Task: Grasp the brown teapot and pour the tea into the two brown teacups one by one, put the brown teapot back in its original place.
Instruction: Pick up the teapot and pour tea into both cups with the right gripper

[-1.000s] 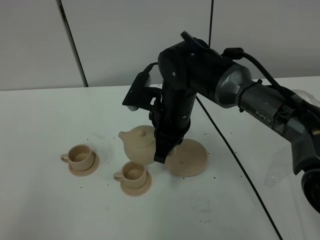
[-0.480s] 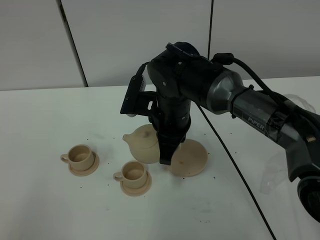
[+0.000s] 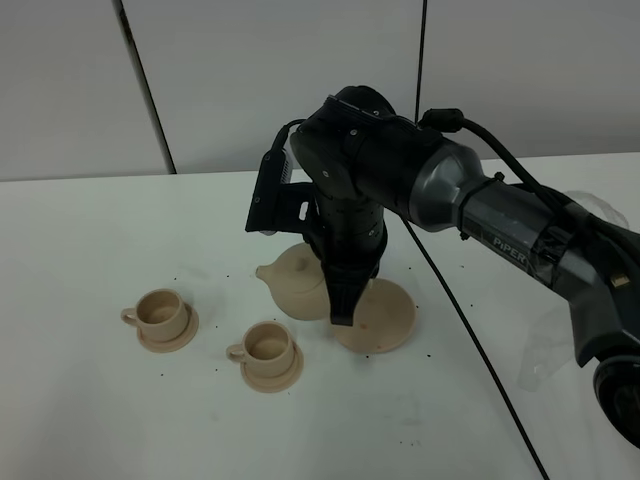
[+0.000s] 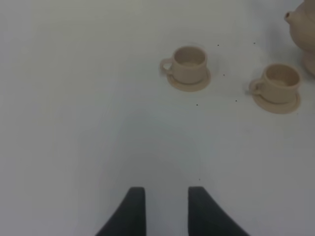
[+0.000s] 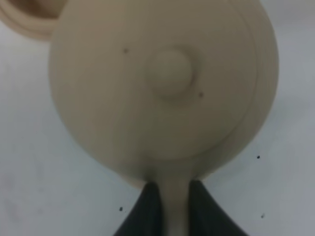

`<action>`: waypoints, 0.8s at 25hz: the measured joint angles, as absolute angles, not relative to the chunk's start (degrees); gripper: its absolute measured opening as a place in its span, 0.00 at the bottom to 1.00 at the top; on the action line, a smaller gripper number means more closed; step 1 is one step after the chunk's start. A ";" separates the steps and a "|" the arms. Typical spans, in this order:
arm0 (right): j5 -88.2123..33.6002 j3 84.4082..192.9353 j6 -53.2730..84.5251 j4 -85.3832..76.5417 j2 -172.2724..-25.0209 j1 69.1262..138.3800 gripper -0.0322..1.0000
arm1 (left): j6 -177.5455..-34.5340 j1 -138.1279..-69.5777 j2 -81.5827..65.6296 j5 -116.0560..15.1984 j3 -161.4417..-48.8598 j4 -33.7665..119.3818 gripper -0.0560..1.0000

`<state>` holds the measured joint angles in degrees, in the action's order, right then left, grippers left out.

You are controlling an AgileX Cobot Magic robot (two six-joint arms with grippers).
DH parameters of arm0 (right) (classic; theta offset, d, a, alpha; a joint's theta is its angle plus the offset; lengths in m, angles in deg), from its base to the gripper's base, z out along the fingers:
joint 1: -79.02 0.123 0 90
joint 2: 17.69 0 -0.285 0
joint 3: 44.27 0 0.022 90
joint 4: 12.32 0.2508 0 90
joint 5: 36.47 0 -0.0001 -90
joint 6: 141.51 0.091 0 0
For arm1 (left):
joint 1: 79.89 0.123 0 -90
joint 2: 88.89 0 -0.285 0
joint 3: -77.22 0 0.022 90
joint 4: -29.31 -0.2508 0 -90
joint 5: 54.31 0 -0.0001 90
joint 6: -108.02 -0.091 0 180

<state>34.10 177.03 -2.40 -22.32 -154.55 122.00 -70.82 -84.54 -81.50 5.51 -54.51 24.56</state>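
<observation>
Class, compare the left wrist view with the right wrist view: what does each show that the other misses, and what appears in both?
Left wrist only: the two teacups, whole, and the left gripper open above the table. Right wrist only: the lid knob, and the right gripper shut on the handle. Both: the teapot, only its spout side in the left wrist view, and the white table.

The right tool (image 3: 342, 312) and brown teapot (image 3: 295, 283) blocked the wide saucer (image 3: 392, 318) from the left. The near teacup (image 3: 268, 348) stood just before them; past the left teacup (image 3: 160, 312) lay open desk (image 3: 80, 400).
</observation>
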 joint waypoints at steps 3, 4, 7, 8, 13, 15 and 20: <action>34.10 175.12 -2.63 -23.37 -154.42 122.63 0.12 | -70.87 -84.54 -81.50 5.51 -54.51 24.56 0.32; 34.04 174.70 -2.62 -23.37 -154.42 122.78 0.12 | -70.87 -84.54 -81.50 5.51 -54.51 24.56 0.32; 34.11 174.19 -2.71 -24.53 -154.42 123.23 0.12 | -70.87 -84.54 -81.50 5.51 -54.51 24.56 0.32; 34.06 174.19 -2.71 -25.18 -154.42 123.48 0.12 | -70.87 -84.54 -81.50 5.51 -54.51 24.56 0.32; 34.06 174.19 -3.44 -26.60 -154.42 124.64 0.12 | -70.87 -84.54 -81.50 5.51 -54.51 24.56 0.32; 34.01 174.19 -3.67 -27.29 -154.42 125.07 0.12 | -70.87 -84.54 -81.50 5.51 -54.51 24.56 0.32; 34.06 174.19 -4.87 -28.82 -154.42 125.63 0.12 | -70.87 -84.54 -81.50 5.51 -54.51 24.56 0.32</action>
<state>34.06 174.19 -4.87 -28.82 -154.42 125.63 -70.87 -84.54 -81.50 5.51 -54.51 24.56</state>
